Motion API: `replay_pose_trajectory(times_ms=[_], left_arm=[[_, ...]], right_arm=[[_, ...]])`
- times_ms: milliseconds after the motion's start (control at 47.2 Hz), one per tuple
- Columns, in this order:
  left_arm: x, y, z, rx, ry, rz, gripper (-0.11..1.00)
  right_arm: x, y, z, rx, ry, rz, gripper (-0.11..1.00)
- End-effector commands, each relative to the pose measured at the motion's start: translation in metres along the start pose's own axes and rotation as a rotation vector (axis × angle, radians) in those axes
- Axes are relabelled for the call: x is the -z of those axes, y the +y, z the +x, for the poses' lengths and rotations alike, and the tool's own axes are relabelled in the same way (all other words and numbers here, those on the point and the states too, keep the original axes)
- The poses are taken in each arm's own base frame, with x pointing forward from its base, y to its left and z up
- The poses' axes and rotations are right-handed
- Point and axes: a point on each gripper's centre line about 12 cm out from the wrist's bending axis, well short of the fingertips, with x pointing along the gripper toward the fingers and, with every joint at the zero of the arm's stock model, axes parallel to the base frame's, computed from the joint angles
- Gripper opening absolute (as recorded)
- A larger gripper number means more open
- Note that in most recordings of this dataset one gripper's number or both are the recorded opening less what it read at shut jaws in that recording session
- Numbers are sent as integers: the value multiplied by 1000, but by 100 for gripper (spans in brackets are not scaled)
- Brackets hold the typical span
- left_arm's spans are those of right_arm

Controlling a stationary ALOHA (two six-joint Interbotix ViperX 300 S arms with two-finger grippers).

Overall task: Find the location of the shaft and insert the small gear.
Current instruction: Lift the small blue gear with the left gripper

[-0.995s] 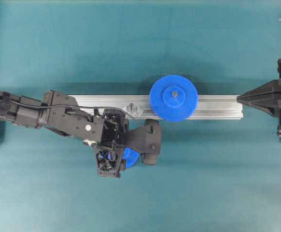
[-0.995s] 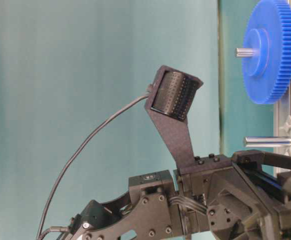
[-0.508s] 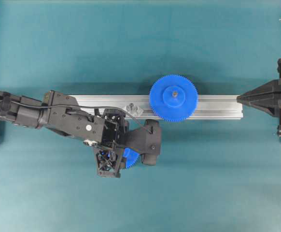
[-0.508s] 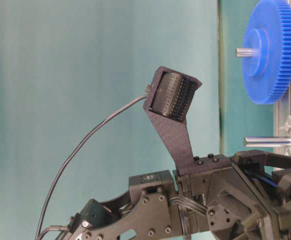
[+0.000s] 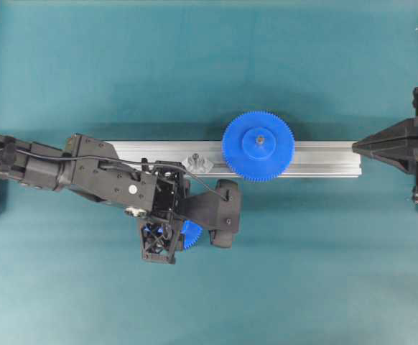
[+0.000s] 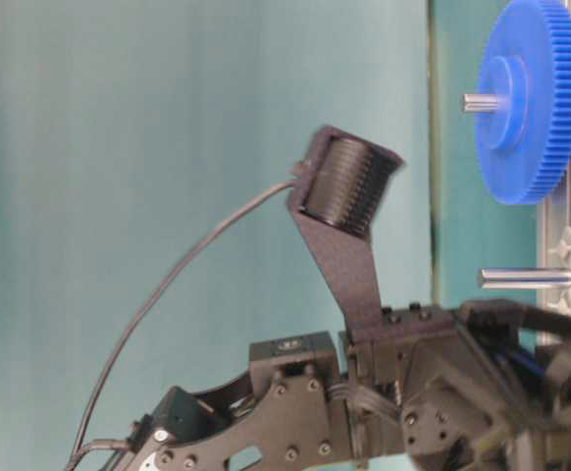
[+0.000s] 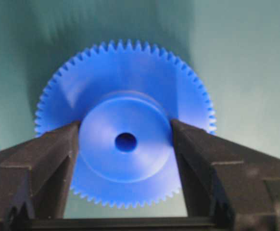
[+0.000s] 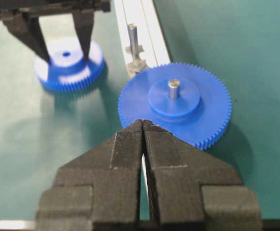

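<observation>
Two fingers [image 7: 53, 159] of my left claw [image 7: 125, 144] are pinching the small gear's [image 7: 125, 139] hub on the desk [image 5: 302, 251] just beside the rail [image 5: 324, 159], near the shaft [image 8: 133, 36]; my right claw [image 8: 143, 137] is sitting closed.

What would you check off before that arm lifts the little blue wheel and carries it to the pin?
1. Left gripper fingers on both sides of the small gear's hub: ok.
2. Firm grip, ready to lift: cannot tell.
3. Small gear lying flat on the table: ok.
4. The shaft bare and upright on the rail: ok.
5. Larger gear stands clear of the shaft: ok.
6. Right gripper shut and parked away from the left arm: ok.
</observation>
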Motion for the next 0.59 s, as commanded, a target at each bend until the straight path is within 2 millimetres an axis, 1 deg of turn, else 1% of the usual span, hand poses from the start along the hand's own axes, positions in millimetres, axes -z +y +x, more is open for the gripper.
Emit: replay_pose_trajectory(times_ms=[0, 317, 571], left_arm=[[-14, 5, -32, -5, -83, 0, 63], [-21, 11, -64, -13, -93, 23, 63], [-28, 23, -93, -23, -76, 50, 63]], right_arm=[[-4, 0, 1, 2, -10, 10, 1], [-5, 0, 1, 2, -14, 10, 1], [-5, 0, 1, 1, -16, 10, 1]])
